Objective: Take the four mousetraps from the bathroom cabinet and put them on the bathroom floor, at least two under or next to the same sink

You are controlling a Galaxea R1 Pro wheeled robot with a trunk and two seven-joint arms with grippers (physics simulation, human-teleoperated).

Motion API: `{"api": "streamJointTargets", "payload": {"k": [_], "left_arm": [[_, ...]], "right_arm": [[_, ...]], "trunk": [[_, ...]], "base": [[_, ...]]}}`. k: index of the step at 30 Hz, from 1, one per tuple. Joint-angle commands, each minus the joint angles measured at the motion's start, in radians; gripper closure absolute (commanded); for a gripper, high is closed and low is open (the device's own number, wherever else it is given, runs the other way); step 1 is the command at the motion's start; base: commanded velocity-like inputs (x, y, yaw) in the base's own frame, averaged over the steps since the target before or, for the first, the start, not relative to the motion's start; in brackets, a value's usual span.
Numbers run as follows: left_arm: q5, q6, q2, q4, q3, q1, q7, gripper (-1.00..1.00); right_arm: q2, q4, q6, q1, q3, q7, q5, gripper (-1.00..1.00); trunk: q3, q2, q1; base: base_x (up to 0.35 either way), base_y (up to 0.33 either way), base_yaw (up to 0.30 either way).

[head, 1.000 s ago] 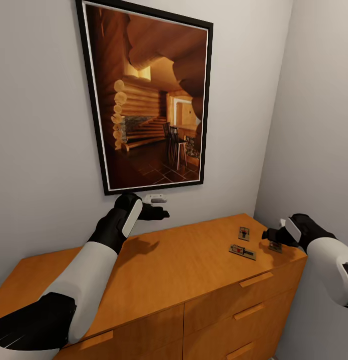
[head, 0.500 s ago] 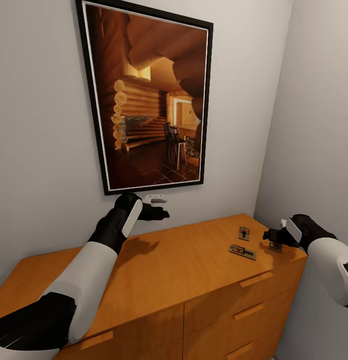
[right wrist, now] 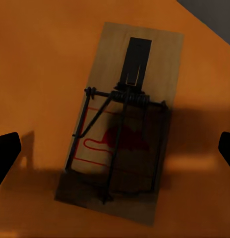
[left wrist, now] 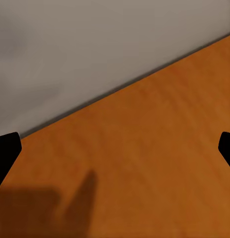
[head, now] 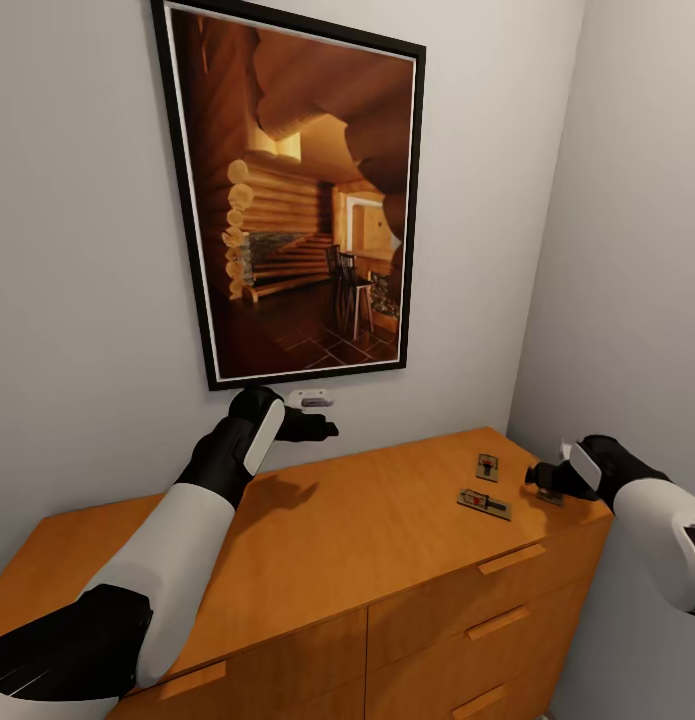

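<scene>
Three mousetraps lie at the right end of the orange-brown cabinet [head: 367, 540] top: one [head: 487, 466] further back, one [head: 484, 503] nearer the front, and one [head: 550, 495] by the right edge. My right gripper [head: 535, 476] hovers open just over that edge mousetrap [right wrist: 125, 134]. In the right wrist view its dark fingertips [right wrist: 6, 153] stand wide on either side of the board without touching it. My left gripper [head: 322, 428] hangs open above the cabinet's back edge near the wall, with nothing between its fingertips [left wrist: 6, 153]. The bathroom floor is out of view.
A large framed picture [head: 297, 190] of a log interior hangs on the grey wall above the cabinet, with a small white device [head: 310, 397] under it. The side wall [head: 637, 250] stands close at the right. Drawer fronts with bar handles [head: 512, 559] face me.
My right gripper has sunk slightly toward the mousetrap at the cabinet's right edge. The left arm and the traps have not moved.
</scene>
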Motion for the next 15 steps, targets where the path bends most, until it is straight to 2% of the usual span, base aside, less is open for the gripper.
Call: {"api": "streamJointTargets", "payload": {"k": [1, 15], "left_arm": [[0.003, 0.004, 0.000, -0.001, -0.001, -0.001, 0.001, -1.00], [0.003, 0.002, 0.000, 0.001, -0.001, -0.001, 0.001, -1.00]], "right_arm": [[0.000, 0.004, -0.002, 0.000, -0.001, -0.001, -0.005, -1.00], [0.001, 0.037, -0.043, 0.000, -0.001, -0.002, -0.004, -1.00]], "trunk": [[-0.001, -0.001, 0.000], [-0.001, -0.001, 0.000]], "base": [[0.000, 0.000, 0.000], [0.000, 0.000, 0.000]]}}
